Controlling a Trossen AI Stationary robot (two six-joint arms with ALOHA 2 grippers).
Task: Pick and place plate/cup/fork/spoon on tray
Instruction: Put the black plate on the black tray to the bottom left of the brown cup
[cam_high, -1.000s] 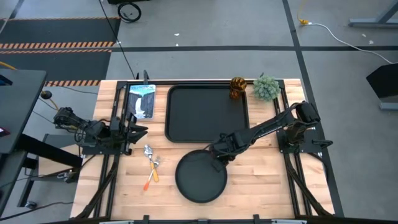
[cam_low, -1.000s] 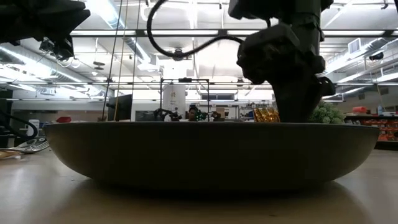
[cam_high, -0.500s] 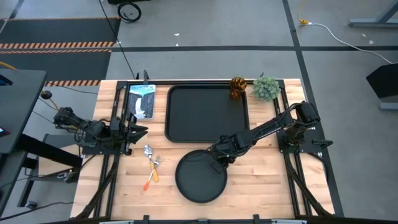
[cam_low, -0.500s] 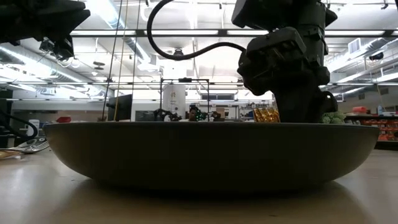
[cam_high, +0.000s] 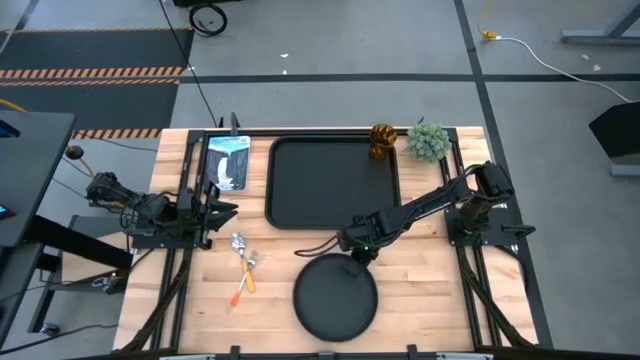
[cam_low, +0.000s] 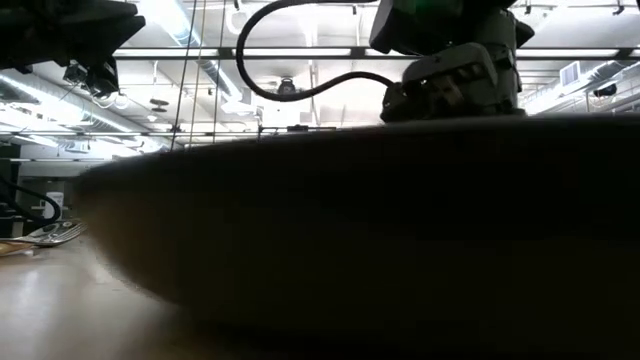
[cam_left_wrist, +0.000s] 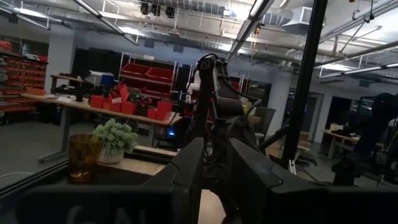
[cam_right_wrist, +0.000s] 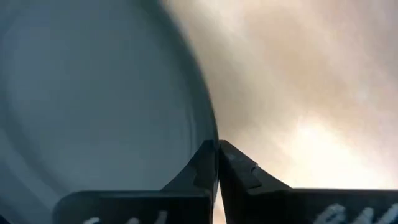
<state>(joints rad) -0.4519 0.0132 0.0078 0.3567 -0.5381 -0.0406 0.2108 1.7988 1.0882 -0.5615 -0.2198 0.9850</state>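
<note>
Black and matte, the round plate (cam_high: 335, 297) lay on the wooden counter (cam_high: 420, 290) near its front edge, below the rectangular tray (cam_high: 331, 183) and apart from it. The right end effector (cam_high: 357, 251) sat at the plate's far rim, its two fingers (cam_right_wrist: 208, 163) pressed together on that rim (the wrist camera showed the edge running right up between them). At table height the plate filled nearly the whole frame as a dark mass, with the right arm's wrist rising behind it.

The amber cup (cam_high: 382, 140) stood on the tray's far right corner, beside a small green plant (cam_high: 428, 141). The orange-handled spoon (cam_high: 240, 254) and fork (cam_high: 243, 282) lay together on the counter left of the plate, close to the left arm. The left end effector (cam_high: 222, 208) waited at the counter's left side, its fingers (cam_left_wrist: 189, 165) a narrow gap apart and holding nothing. A printed card (cam_high: 228, 161) lay left of the tray.
</note>
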